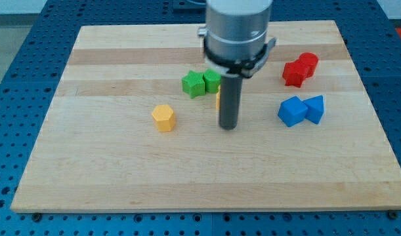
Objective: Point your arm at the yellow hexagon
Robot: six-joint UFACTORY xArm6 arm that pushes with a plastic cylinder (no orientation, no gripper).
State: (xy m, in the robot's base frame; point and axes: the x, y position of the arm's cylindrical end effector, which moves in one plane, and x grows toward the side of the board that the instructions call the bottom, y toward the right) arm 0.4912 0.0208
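Note:
The yellow hexagon point(164, 118) lies on the wooden board point(121, 177), left of centre. My tip point(228, 126) is on the board to the hexagon's right, about a hundred pixels away, apart from it. A second yellow block point(217, 99) shows only as a sliver behind the rod's left edge; its shape cannot be made out. Two green blocks point(201, 82) sit together just above and left of the rod.
Two red blocks point(300, 69) sit touching at the view's upper right. A blue cube point(292, 111) and a blue triangular block point(315, 109) sit touching right of the rod. The arm's grey body point(238, 29) hangs over the board's top centre.

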